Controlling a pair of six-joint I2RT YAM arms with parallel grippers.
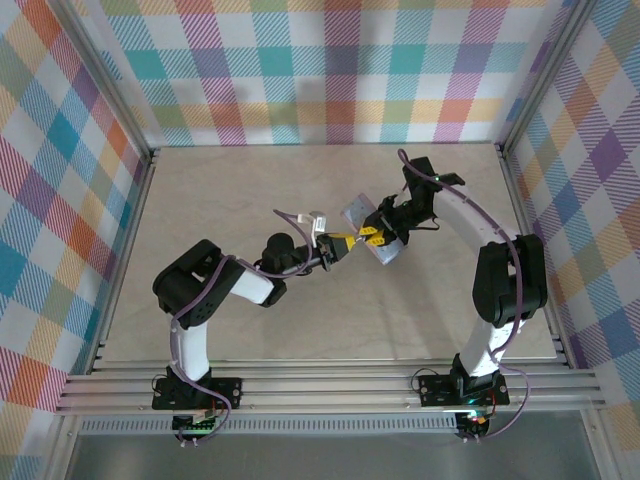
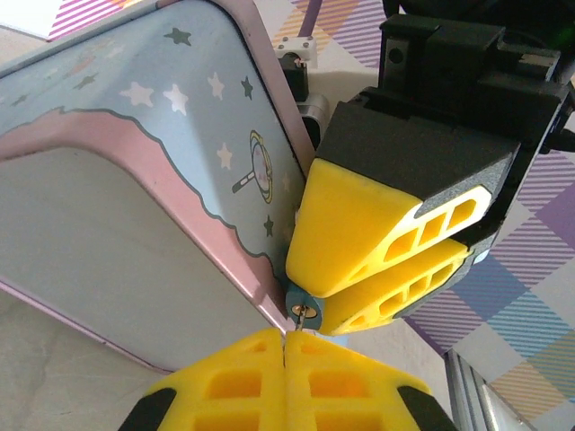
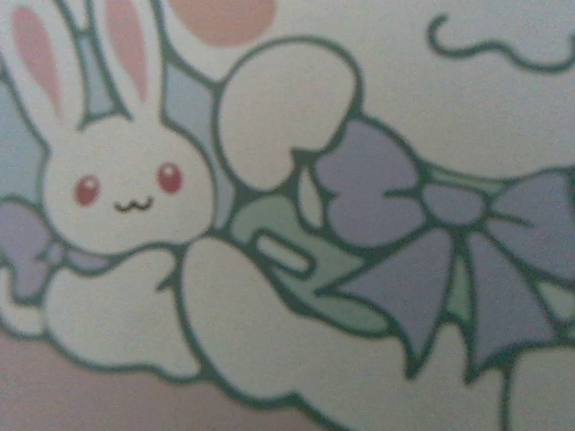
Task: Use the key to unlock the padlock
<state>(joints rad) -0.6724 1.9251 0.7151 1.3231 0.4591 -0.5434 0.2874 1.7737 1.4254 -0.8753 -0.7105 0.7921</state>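
Note:
A small blue padlock (image 2: 299, 300) with a brass keyhole hangs at the corner of a pastel tin box (image 2: 135, 180). My right gripper (image 2: 310, 289) is shut on it, its yellow fingers (image 2: 359, 224) clamping it from the right. Below, my left gripper (image 2: 286, 338) is shut on a thin metal key (image 2: 297, 323), whose tip sits in the keyhole. In the top view both grippers meet at mid-table, left gripper (image 1: 344, 245) facing right gripper (image 1: 373, 236) beside the tin box (image 1: 357, 212). The right wrist view looks closely at the tin's bunny print (image 3: 117, 193).
The beige table (image 1: 250, 180) is bounded by plaid walls (image 1: 330, 70) at the back and sides and an aluminium rail (image 1: 330, 385) at the near edge. White cable connectors (image 1: 318, 222) hang off the left wrist.

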